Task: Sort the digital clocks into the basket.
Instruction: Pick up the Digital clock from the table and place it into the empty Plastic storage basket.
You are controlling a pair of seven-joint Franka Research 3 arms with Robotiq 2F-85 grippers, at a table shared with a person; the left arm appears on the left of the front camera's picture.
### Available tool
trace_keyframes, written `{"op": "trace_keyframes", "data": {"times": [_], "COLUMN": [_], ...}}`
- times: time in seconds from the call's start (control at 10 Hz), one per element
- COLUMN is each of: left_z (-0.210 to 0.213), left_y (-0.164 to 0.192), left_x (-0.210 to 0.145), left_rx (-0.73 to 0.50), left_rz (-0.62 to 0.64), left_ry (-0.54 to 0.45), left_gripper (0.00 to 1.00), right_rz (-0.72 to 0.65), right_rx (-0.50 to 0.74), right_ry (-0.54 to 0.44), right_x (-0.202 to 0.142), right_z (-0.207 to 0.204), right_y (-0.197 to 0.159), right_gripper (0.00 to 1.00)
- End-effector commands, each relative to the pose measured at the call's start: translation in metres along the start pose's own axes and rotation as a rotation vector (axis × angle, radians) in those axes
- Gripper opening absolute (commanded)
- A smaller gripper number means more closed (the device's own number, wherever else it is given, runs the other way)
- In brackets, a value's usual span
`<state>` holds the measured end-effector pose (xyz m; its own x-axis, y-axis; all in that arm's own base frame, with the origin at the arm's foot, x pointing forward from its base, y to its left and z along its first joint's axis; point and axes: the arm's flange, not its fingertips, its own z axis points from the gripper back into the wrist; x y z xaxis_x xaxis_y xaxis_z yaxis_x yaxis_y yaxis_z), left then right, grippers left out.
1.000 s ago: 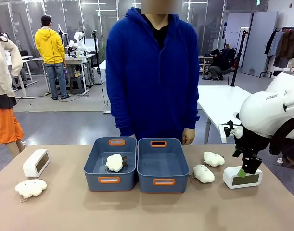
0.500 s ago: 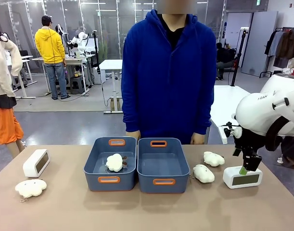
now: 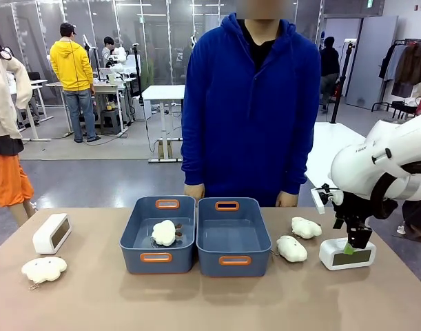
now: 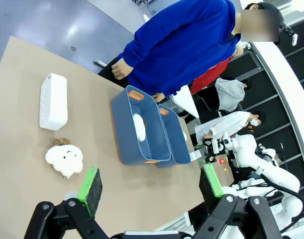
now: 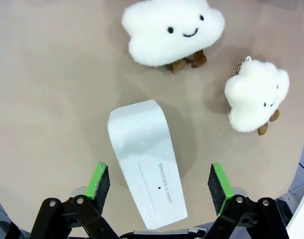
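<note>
A white rounded-rectangle plastic digital clock with a dark grey screen, the first clock [image 3: 347, 255], is sitting on the tan table [image 3: 265, 303] at the lower right of the front view. The right gripper [image 3: 351, 247] is hanging directly above it. In the right wrist view this first clock [image 5: 144, 164] is lying lengthwise between the right gripper's [image 5: 159, 181] green pads [image 5: 98, 180], with its "SNOOZE/LIGHT" bar facing up. The jaws are standing wide, each pad apart from the clock's sides, gripping nothing.

Just beside the first clock, toward the frame's centre, two cream fluffy cloud-shaped plush toys [image 3: 291, 248] [image 3: 306, 227] are resting on the table.

Next to them, two slate-blue rectangular plastic tubs with orange-rimmed handle slots are standing side by side, touching. They are the right-hand tub [image 3: 232, 258] and the left-hand tub [image 3: 131, 234], which is holding a third cloud plush [image 3: 164, 232].

At the far left a matching white second clock [image 3: 52, 233] is standing, with a fourth cloud plush [image 3: 43, 269] just in front of it.

The left gripper [image 4: 151, 182] is hovering high above the table, jaws spread wide and holding nothing.

A person in a blue hooded top [image 3: 251, 103] is standing behind the tubs.
</note>
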<state>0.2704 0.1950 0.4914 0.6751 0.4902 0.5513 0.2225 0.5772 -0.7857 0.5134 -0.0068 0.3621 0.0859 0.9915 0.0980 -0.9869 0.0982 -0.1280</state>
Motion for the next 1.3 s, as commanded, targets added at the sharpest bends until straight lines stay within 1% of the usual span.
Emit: {"op": "trace_keyframes", "data": {"times": [0.0,0.2,0.3,0.4,0.5,0.6,0.8,0.9,1.0,1.2], "left_z": [-0.001,-0.001,-0.001,-0.001,-0.001,-0.001,-0.001,-0.001,-0.001,-0.001], "left_y": [0.000,0.000,0.000,0.000,0.000,0.000,0.000,0.000,0.000,0.000], "left_x": [0.001,0.001,0.001,0.001,0.001,0.001,0.001,0.001,0.001,0.001], "left_rx": [-0.017,-0.017,-0.017,-0.017,-0.017,-0.017,-0.017,-0.017,-0.017,-0.017], "left_rz": [-0.003,-0.003,-0.003,-0.003,-0.003,-0.003,-0.003,-0.003,-0.003,-0.003], "left_ry": [0.000,0.000,0.000,0.000,0.000,0.000,0.000,0.000,0.000,0.000], "left_gripper": [1.00,1.00,1.00,1.00,1.00,1.00,1.00,1.00,1.00,1.00], "right_rz": [0.035,0.012,-0.001,-0.019,-0.032,-0.051,-0.096,-0.114,-0.145,-0.209], "right_rx": [-0.007,0.040,0.054,0.057,0.059,0.052,0.046,0.056,0.077,0.142], "right_ry": [0.016,0.025,0.013,0.009,0.003,-0.006,-0.035,-0.061,-0.074,-0.173], "right_x": [-0.002,-0.006,-0.007,-0.009,-0.011,-0.013,-0.020,-0.025,-0.035,-0.075], "right_z": [-0.013,-0.035,-0.043,-0.045,-0.044,-0.042,-0.029,-0.018,0.000,0.060], "right_y": [-0.012,-0.015,-0.017,-0.017,-0.017,-0.017,-0.018,-0.014,-0.004,0.031], "right_gripper": [1.00,1.00,0.77,0.40,0.17,0.00,0.00,0.02,0.00,0.00]}}
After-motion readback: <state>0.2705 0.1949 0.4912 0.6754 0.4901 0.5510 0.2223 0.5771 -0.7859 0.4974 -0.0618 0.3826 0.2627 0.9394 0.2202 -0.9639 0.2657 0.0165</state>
